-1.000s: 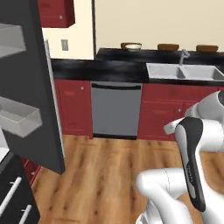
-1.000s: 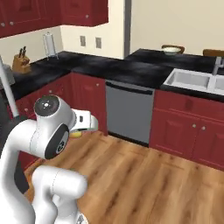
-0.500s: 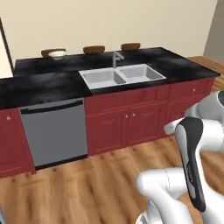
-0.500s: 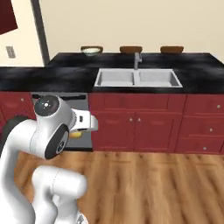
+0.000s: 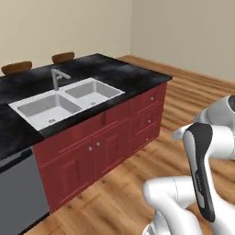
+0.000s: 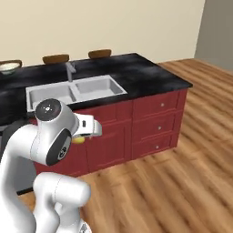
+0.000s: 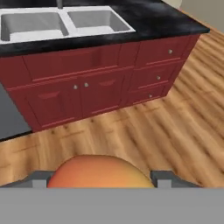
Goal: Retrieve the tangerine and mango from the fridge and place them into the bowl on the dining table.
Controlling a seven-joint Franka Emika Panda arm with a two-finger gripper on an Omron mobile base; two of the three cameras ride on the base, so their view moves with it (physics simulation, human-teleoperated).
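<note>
Up close — mango (image 7: 99,171) between gripper (image 7: 99,178) fingers.

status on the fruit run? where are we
Done: one fruit is out of the fridge. The gripper is shut on an orange-red fruit, likely the mango. In hand: carrying it beside the dining table. Left: drop it into the bowl at the table's far end. The bowl's contents are too small to tell, so the tangerine is unconfirmed.
</note>
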